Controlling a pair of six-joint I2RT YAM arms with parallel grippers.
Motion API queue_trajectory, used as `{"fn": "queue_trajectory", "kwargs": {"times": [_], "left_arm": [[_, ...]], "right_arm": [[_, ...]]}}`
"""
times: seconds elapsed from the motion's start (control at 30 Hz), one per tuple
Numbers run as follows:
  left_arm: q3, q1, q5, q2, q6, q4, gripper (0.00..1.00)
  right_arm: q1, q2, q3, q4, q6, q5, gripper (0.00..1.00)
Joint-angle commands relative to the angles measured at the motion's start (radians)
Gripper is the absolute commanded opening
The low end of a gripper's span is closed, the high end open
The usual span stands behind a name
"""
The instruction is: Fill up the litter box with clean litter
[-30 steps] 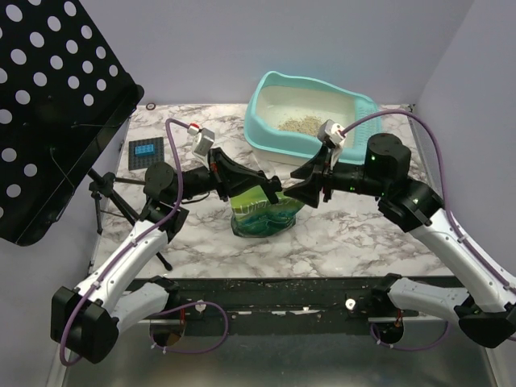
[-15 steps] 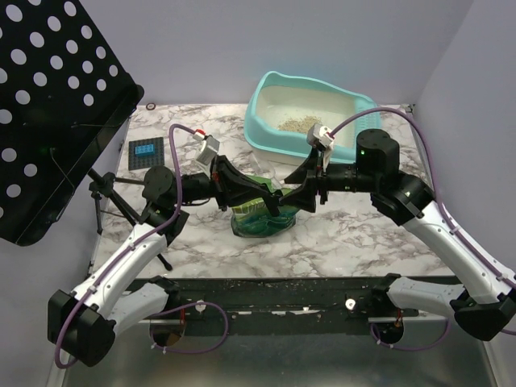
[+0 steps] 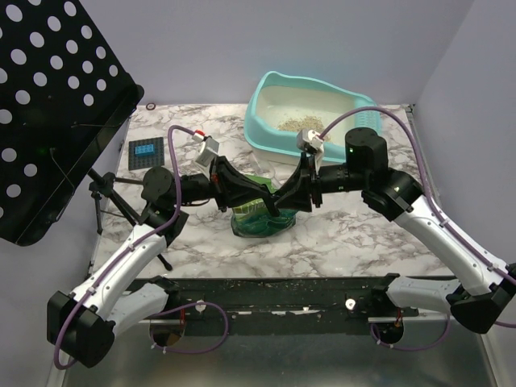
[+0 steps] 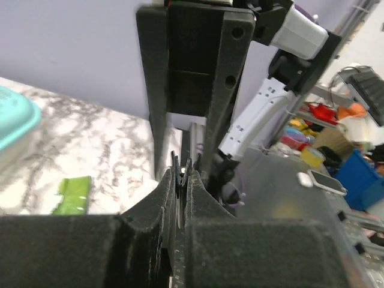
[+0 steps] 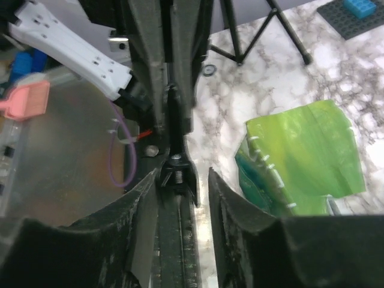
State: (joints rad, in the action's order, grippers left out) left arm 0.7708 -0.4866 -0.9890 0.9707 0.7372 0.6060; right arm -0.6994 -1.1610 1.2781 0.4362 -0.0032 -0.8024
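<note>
The turquoise litter box [image 3: 266,133] stands at the back of the table, with a small patch of beige clean litter [image 3: 300,123] inside. A crinkly green bag [image 3: 256,216] stands mid-table; it also shows in the right wrist view [image 5: 306,150]. My left gripper [image 3: 270,201] is above the bag, shut on a thin black spring clip [image 4: 180,174]. My right gripper [image 3: 285,200] faces it tip to tip. Its jaws are open and straddle the clip's end [image 5: 179,171]. A corner of the litter box shows in the left wrist view [image 4: 15,120].
A black perforated panel [image 3: 56,105] on a tripod [image 3: 113,197] stands at the left. A small black device with a blue display [image 3: 147,151] lies at the back left. The green bag stands on the marble.
My right gripper has moved left toward the left gripper, and its open jaws now sit around the clip over the bag. The left gripper has barely moved.
</note>
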Motion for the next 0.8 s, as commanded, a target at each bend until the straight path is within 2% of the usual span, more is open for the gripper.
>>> {"fn": "queue_trajectory", "kwargs": {"times": [0.0,0.03,0.1,0.17,0.23,0.27,0.33,0.47,0.57,0.77], "left_arm": [[0.007,-0.003,-0.028,-0.020,-0.012,0.052,0.01],[0.005,-0.003,-0.028,-0.020,-0.012,0.051,0.05],[0.004,-0.003,-0.028,-0.024,-0.022,0.029,0.25],[0.015,-0.003,-0.007,-0.042,-0.092,-0.104,0.47],[0.031,-0.003,0.062,-0.079,-0.226,-0.281,0.59],[0.033,-0.003,0.091,-0.096,-0.293,-0.354,0.62],[0.048,-0.001,0.165,-0.116,-0.422,-0.487,0.63],[0.091,-0.003,0.294,-0.109,-0.577,-0.713,0.64],[0.087,-0.004,0.342,-0.098,-0.639,-0.755,0.63],[0.056,-0.036,0.408,-0.056,-0.798,-0.812,0.62]], "right_arm": [[-0.014,-0.008,0.010,-0.030,0.002,-0.009,0.18],[-0.014,-0.006,0.009,-0.030,0.029,0.024,0.00],[-0.015,0.009,0.000,-0.034,0.020,0.064,0.00],[-0.015,0.038,-0.013,-0.048,0.025,0.103,0.00],[-0.015,0.066,-0.014,-0.050,0.028,0.150,0.00],[-0.014,0.073,-0.010,-0.042,0.028,0.181,0.00],[-0.015,0.083,0.003,-0.018,0.025,0.230,0.00],[-0.015,0.080,0.047,0.059,0.012,0.354,0.00],[-0.015,0.078,0.069,0.125,-0.055,0.468,0.00],[-0.014,0.077,0.072,0.171,-0.133,0.555,0.00]]}}
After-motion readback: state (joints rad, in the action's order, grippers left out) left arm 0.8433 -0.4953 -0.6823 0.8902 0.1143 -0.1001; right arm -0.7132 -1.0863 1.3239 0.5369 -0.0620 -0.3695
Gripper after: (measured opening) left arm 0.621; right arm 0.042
